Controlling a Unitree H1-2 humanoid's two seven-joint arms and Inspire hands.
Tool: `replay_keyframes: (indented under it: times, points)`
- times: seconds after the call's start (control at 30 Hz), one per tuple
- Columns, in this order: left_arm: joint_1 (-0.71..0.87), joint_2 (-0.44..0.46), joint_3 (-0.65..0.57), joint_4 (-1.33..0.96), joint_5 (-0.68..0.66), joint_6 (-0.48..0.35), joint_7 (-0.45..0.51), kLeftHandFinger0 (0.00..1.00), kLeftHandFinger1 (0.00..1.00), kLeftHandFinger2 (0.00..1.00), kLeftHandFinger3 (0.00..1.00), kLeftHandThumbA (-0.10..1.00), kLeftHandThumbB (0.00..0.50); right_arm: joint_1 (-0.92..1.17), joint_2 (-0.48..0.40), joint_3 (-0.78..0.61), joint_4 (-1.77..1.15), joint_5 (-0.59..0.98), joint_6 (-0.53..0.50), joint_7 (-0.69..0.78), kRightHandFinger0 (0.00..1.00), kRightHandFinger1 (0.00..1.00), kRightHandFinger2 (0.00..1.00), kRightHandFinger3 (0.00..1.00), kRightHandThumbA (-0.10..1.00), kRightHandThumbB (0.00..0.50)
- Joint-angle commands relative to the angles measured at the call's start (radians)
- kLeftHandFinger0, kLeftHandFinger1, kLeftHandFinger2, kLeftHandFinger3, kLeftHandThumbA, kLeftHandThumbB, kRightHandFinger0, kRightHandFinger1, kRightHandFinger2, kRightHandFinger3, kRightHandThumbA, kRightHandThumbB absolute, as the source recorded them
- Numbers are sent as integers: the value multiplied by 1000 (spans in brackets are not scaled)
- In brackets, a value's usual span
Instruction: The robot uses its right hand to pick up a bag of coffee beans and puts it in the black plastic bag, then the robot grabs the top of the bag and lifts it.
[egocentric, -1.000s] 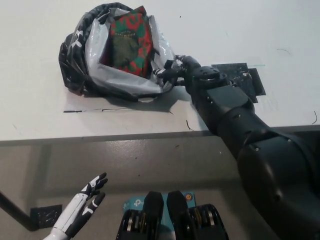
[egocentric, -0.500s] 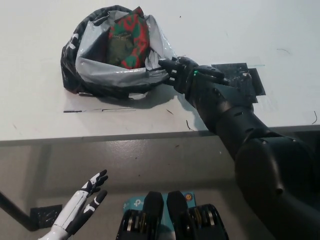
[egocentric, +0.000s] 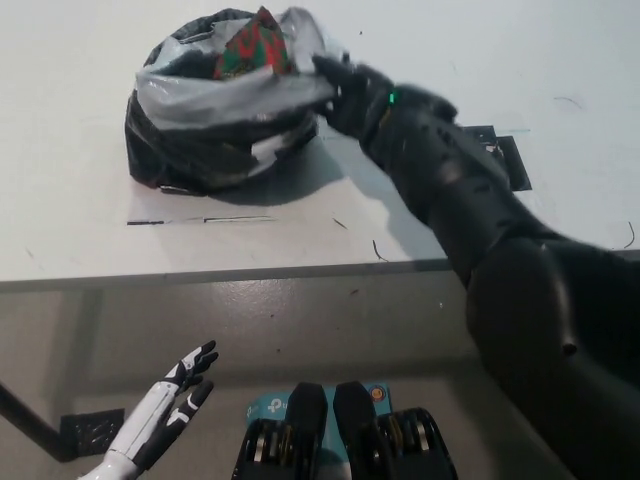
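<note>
Table: white table (egocentric: 520, 60) with scuffs and dark tape patches (egocentric: 495, 150); grey floor (egocentric: 330, 320) below.
Bag: black plastic bag (egocentric: 215, 130) on the table, red-green coffee bean bag (egocentric: 255, 45) poking out.
Right hand: right hand (egocentric: 350, 90) clenched on the bag's rim.
Left hand: left hand (egocentric: 170, 405) low, fingers spread, holding nothing.

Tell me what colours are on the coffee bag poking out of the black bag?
The coffee bag is red with green patches, seen in the head view.
</note>
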Motion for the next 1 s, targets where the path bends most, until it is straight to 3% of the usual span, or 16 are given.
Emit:
replay_keyframes:
  times: [0.0,0.07,0.1,0.13,0.23,0.43,0.47,0.5,0.53,0.57,0.63,0.7,0.8,0.87,0.9,0.97]
  points:
    - [-9,23,-5,-35,12,-10,-12,1000,1000,1000,1000,1000,256,-167,-38,-10,-38,54,-67,30,0,168,788,1000,-100,98]
    - [-10,23,-7,-32,15,-14,-13,1000,1000,1000,1000,1000,257,-183,-44,-3,-39,51,-67,33,0,191,787,1000,-100,105]
    - [-8,24,-6,-31,15,-17,-13,1000,1000,1000,1000,1000,258,-199,-48,-3,-41,54,-69,31,0,253,789,840,-100,105]
    - [-8,24,-6,-31,12,-16,-15,1000,1000,1000,1000,1000,256,-208,-50,1,-42,51,-68,27,0,292,832,1000,-100,102]
    - [-7,25,-10,-30,10,-19,-22,1000,1000,1000,1000,999,248,-230,-61,15,-45,41,-54,6,0,325,881,1000,-100,108]
    - [-10,29,-20,-22,26,-31,-21,1000,1000,1000,1000,1000,273,-237,-78,29,-50,35,-48,4,0,282,821,1000,-100,102]
    - [-11,28,-21,-22,29,-31,-20,1000,1000,1000,1000,1000,273,-239,-81,32,-51,34,-50,9,0,277,803,926,-100,100]
    - [-12,29,-22,-23,33,-28,-19,1000,1000,1000,1000,1000,281,-239,-83,36,-51,31,-50,13,0,274,792,753,-100,99]
    - [-12,30,-23,-24,38,-26,-19,1000,1000,1000,1000,1000,281,-240,-87,41,-52,28,-48,18,0,276,782,808,-100,99]
    - [-12,30,-23,-24,40,-31,-17,1000,1000,1000,1000,1000,268,-242,-89,46,-53,26,-44,18,0,285,799,1000,-100,99]
    - [-14,31,-24,-19,45,-44,-15,1000,1000,1000,1000,1000,261,-246,-93,57,-56,21,-40,16,0,279,802,942,-100,100]
    - [-14,29,-28,-13,45,-52,-17,1000,1000,1000,1000,1000,266,-247,-101,62,-61,24,-38,21,0,275,818,1000,-100,91]
    - [-11,22,-30,-8,32,-60,-20,1000,1000,1000,1000,1000,272,-249,-111,74,-64,24,-39,25,0,323,828,728,-100,101]
    - [-8,20,-31,-13,33,-56,-19,1000,1000,1000,1000,1000,284,-258,-116,77,-66,25,-34,19,0,352,827,899,-100,100]
    - [-8,20,-31,-10,38,-60,-17,1000,1000,1000,1000,1000,283,-270,-121,80,-68,25,-25,16,0,341,816,867,-100,96]
    - [-9,21,-33,-7,44,-64,-15,1000,1000,1000,1000,1000,284,-286,-126,82,-71,26,-14,8,0,285,773,965,-100,96]
